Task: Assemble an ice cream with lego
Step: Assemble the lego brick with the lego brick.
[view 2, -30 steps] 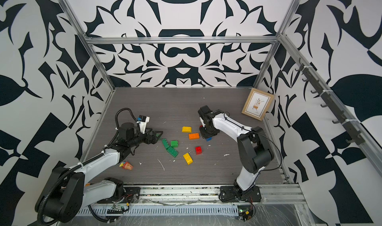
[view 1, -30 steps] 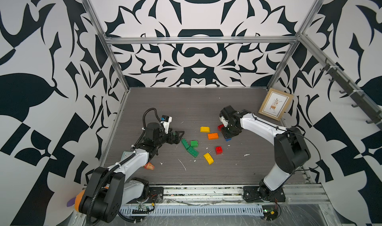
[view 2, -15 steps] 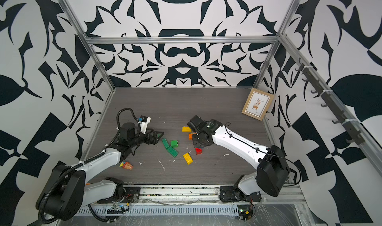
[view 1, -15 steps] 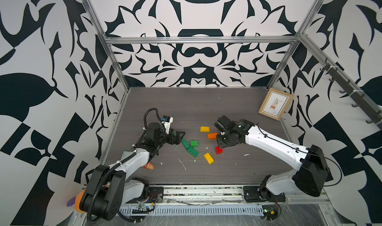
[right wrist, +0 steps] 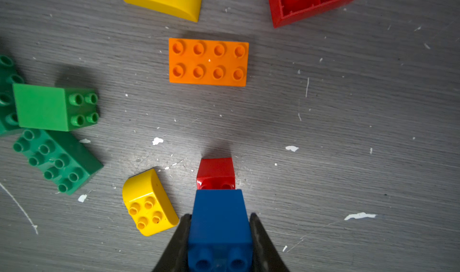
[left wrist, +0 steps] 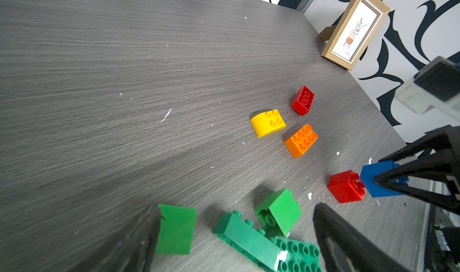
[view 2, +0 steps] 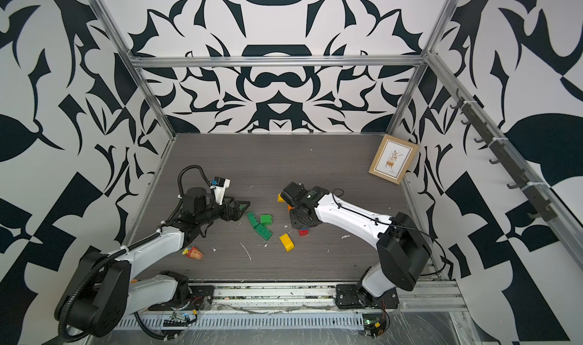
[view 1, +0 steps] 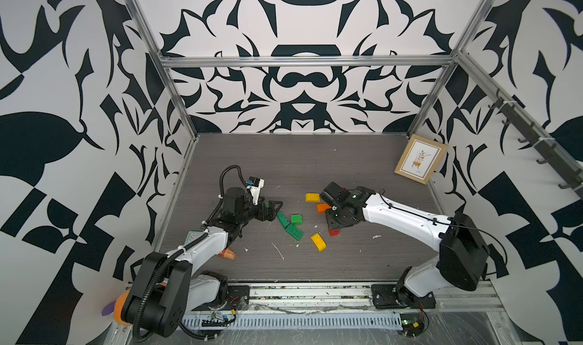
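- Well to the left of the orange brick (view 1: 322, 207), your left gripper (view 1: 270, 211) sits low with its jaws spread wide and nothing held. One green brick (left wrist: 175, 229) lies right beside a finger.
- Between that gripper and the orange brick, three more green bricks (view 1: 295, 232) lie loose in a huddle.
- A yellow dome (view 1: 312, 197) sits just behind the orange brick. A second yellow dome (view 1: 318, 242) lies in front of it, toward the arm bases.
- The orange brick itself lies flat, studs up, with nothing touching it.
- Just in front of the orange brick, a small red brick (right wrist: 216, 170) stands studs up.
- Directly over the red brick hangs the blue brick (right wrist: 219, 203), also studs up. Your right gripper (right wrist: 219, 218) pinches it by two opposite sides, jaws drawn in narrow.
- The red studs show at the blue brick's lower edge, so the joint looks lined up but not pressed home.
- To finish this step well, push straight down and keep the blue edges square with the red ones.
- The red brick is small and unbraced, so a slanted push could skid or tip it toward the second yellow dome, which lies just beside it.
- Let go only once the red studs are fully hidden.
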Robot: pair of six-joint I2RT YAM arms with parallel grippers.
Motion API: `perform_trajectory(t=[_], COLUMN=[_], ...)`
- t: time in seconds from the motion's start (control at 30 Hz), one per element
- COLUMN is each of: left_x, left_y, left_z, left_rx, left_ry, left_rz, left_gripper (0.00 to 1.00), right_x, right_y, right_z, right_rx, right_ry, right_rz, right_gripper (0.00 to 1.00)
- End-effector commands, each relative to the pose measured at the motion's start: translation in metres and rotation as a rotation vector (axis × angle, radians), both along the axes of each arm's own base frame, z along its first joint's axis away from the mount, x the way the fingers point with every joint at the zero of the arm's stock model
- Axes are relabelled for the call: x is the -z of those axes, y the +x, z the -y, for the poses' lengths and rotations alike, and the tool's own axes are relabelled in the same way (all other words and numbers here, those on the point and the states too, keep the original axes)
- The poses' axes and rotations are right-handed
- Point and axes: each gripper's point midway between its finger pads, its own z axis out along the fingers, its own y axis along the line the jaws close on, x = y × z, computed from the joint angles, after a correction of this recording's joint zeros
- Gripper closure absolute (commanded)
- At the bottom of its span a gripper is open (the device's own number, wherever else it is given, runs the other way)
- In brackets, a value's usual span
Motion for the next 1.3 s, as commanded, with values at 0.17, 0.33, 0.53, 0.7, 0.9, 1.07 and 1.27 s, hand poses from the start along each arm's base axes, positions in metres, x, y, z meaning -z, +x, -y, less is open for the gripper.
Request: perform_trajectory(t=[0.17,0.33,0.53,0.7,0.9,1.07,1.27], left_x=[0.0,0.0,0.0,0.001,0.0,0.0,0.0], left_y=[-0.002,-0.001,-0.001,-0.001,-0.001,-0.001,-0.001], left_z=[0.002,0.002,0.001,0.002,0.001,0.001,0.0], left_rx=[0.01,0.009,0.004,0.006,0.004,0.002,-0.001], left_ry=[-0.011,-0.011,-0.008,-0.008,-0.006,-0.005,-0.003], left_rz=[0.002,0.003,0.004,0.001,0.003,0.003,0.005], left_gripper=[0.01,0.01,0.01,0.01,0.01,0.01,0.01], right_x=[0.007,0.013,0.015,0.023,0.032,0.042,0.052], right_y=[-0.002,-0.003,-0.004,-0.011,-0.022,-0.024,-0.023], right_z=[0.001,0.001,0.0,0.003,0.011,0.005,-0.003], right_rx=[0.004,0.002,0.0,-0.009,-0.017,-0.043,-0.062], right_ry=[-0.005,-0.003,-0.003,-0.024,-0.063,-0.072,-0.047], right_rz=[0.006,0.005,0.007,-0.041,-0.097,-0.135,-0.153], right_gripper=[0.87,0.87,0.87,0.87,0.88,0.88,0.89])
